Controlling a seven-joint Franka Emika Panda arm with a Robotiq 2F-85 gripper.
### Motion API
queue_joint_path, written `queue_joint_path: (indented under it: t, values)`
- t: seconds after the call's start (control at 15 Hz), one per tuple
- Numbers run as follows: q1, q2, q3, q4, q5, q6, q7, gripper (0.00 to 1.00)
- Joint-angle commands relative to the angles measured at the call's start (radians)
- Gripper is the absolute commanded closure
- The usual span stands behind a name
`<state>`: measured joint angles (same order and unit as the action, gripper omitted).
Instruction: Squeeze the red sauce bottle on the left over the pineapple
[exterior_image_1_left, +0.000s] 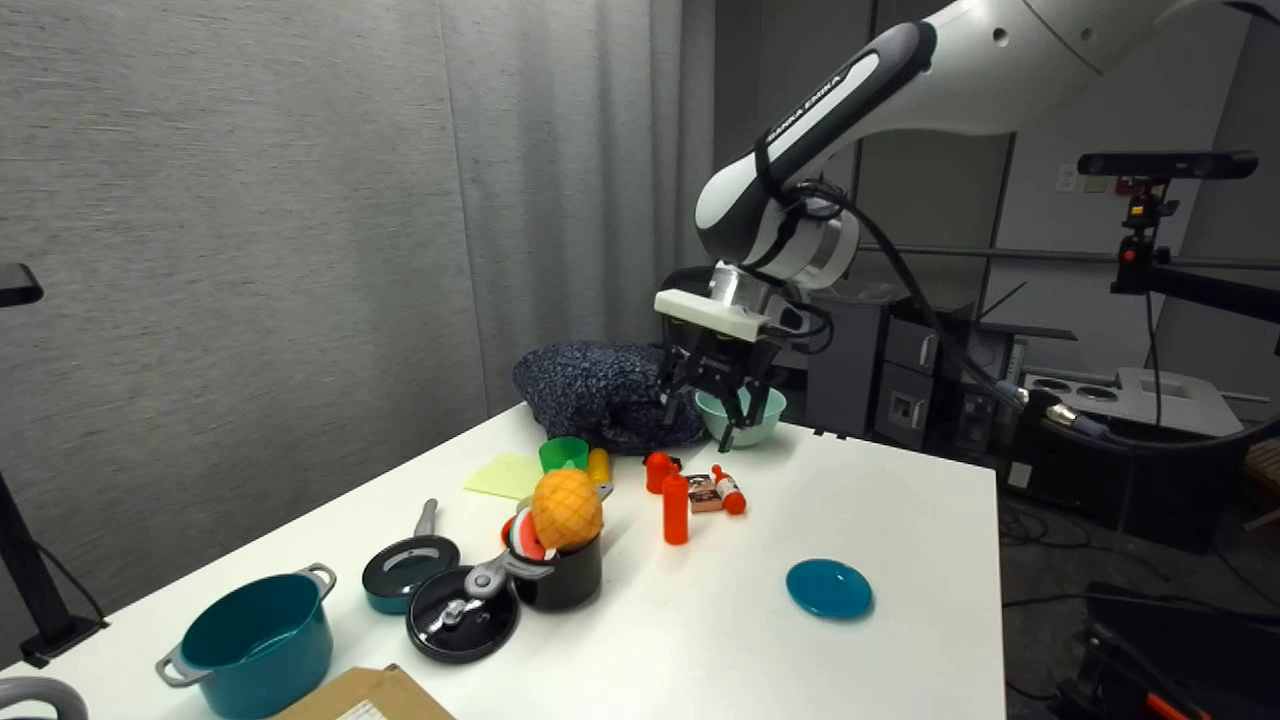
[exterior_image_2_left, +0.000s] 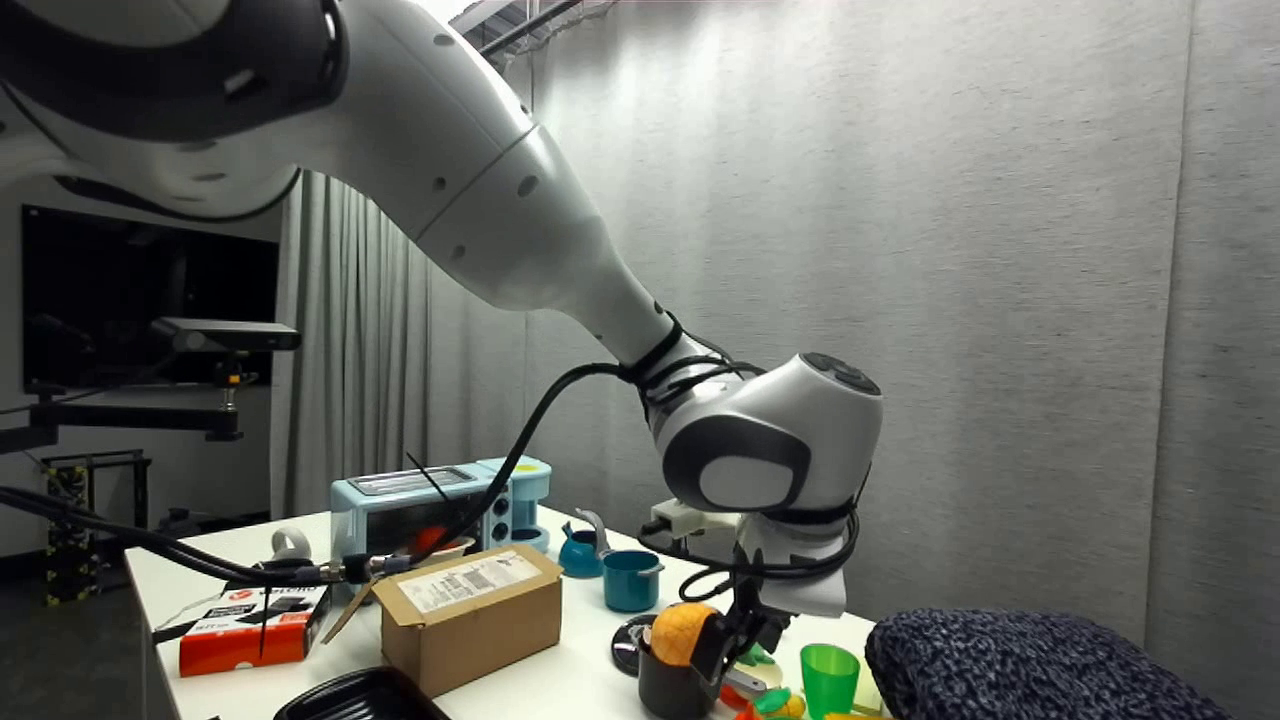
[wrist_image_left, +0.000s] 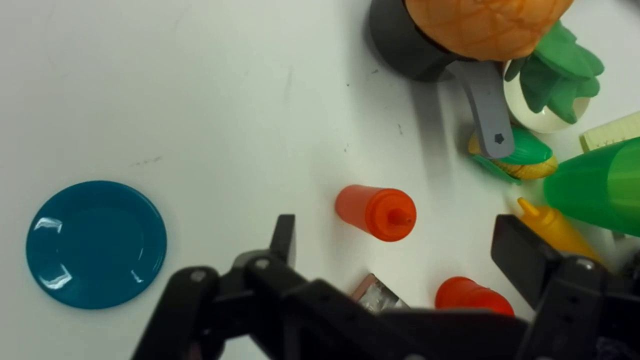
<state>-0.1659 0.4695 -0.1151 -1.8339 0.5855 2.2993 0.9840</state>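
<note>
My fingers (wrist_image_left: 525, 260) are spread wide above the worktop (wrist_image_left: 225, 125). In the wrist view, the red sauce bottle (wrist_image_left: 367, 211) stands upright beyond their tips, showing between the two and apart from both; the pineapple (wrist_image_left: 485, 25) rests in a black pot (wrist_image_left: 405, 47).

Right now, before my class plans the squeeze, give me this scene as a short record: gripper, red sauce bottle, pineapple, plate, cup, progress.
gripper: open, above the table, holding nothing
red sauce bottle: standing upright on the table
pineapple: sitting in the black pot, body showing above the rim
plate: blue, flat on the table
cup: green, upright
progress: bottle not yet gripped
</note>
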Motion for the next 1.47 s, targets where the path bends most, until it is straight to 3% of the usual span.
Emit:
queue_joint_path:
  t: [0.0, 0.33, 1.0, 1.07, 1.2, 1.4]
  values:
    - [-0.033, 0.084, 0.026, 0.053, 0.095, 0.046, -0.049, 0.00]
    - [-0.036, 0.182, 0.043, 0.097, 0.182, 0.083, -0.098, 0.00]
    - [-0.015, 0.338, 0.045, 0.219, 0.225, 0.129, -0.063, 0.00]
    - [-0.015, 0.345, 0.048, 0.226, 0.225, 0.128, -0.066, 0.25]
    - [-0.019, 0.352, 0.053, 0.236, 0.220, 0.112, -0.069, 0.32]
    - [-0.010, 0.355, 0.040, 0.239, 0.198, 0.109, -0.057, 0.58]
